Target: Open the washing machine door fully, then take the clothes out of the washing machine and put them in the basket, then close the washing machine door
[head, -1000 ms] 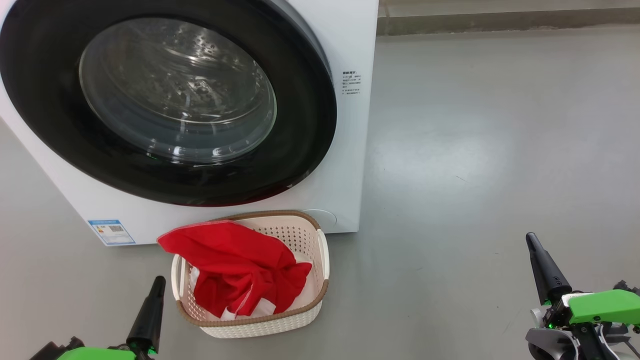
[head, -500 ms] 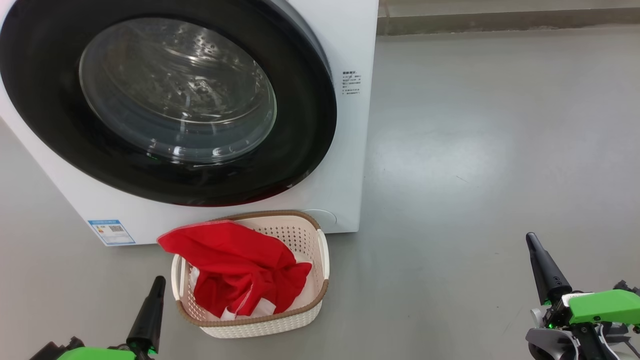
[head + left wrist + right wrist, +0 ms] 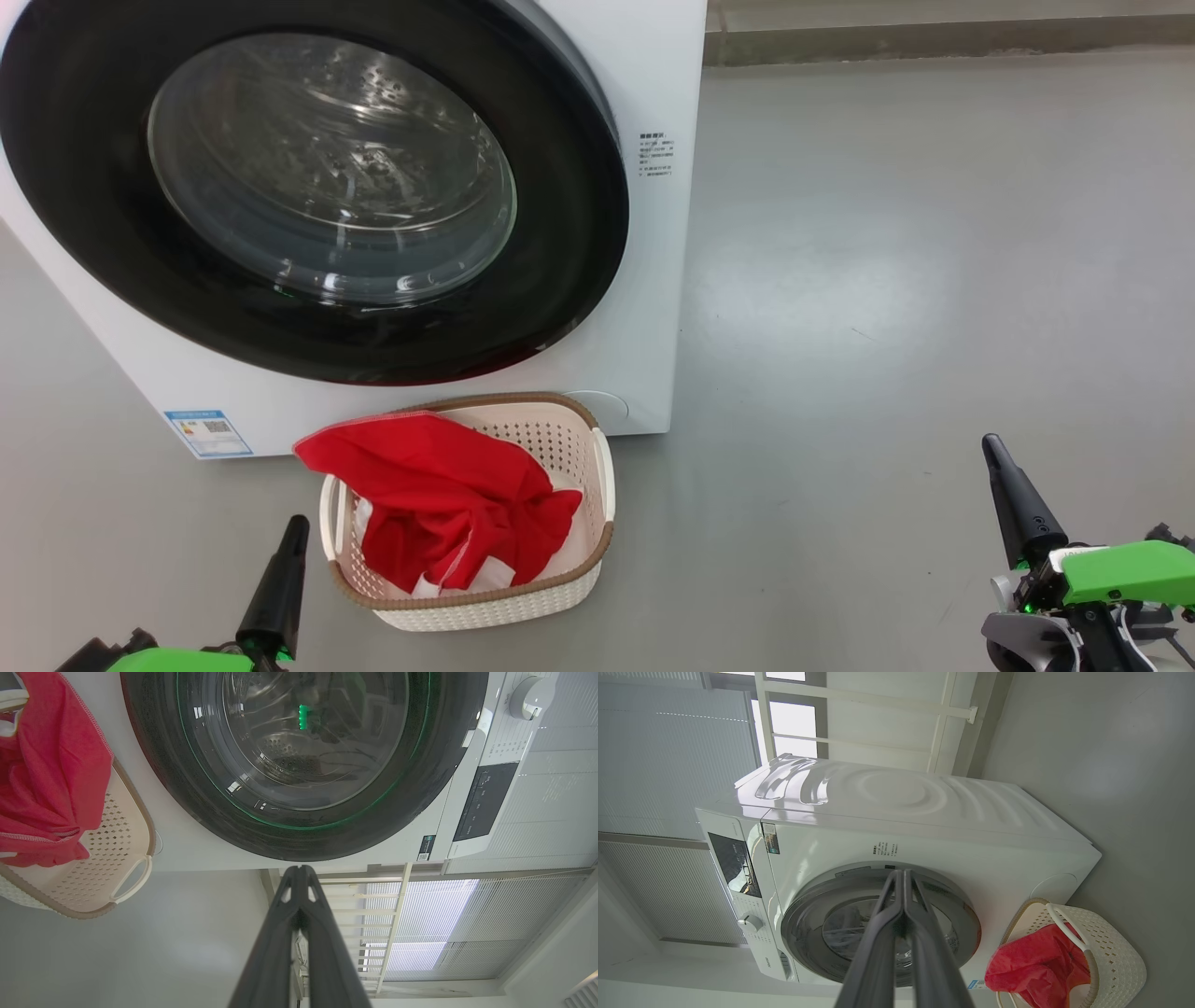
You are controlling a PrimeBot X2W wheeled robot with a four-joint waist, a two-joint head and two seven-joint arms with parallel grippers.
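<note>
The washing machine (image 3: 644,280) (image 3: 887,826) fills the head view's upper left. Its door (image 3: 317,187) (image 3: 299,756) (image 3: 878,926), black-rimmed with a clear glass bowl, lies shut against the front. On the floor just before it stands the basket (image 3: 583,523) (image 3: 117,858) (image 3: 1106,952), and the red clothes (image 3: 439,504) (image 3: 51,774) (image 3: 1031,961) lie in it, draped over its left rim. My left gripper (image 3: 297,523) (image 3: 299,870) is shut and empty, low at the basket's left. Far to the right my right gripper (image 3: 988,443) (image 3: 902,873) is shut and empty.
Grey floor (image 3: 915,280) stretches wide to the right of the machine. A low wall base (image 3: 934,37) runs along the back. The left wrist view shows the control panel (image 3: 486,800) and dial (image 3: 525,697), with window blinds (image 3: 430,924) behind.
</note>
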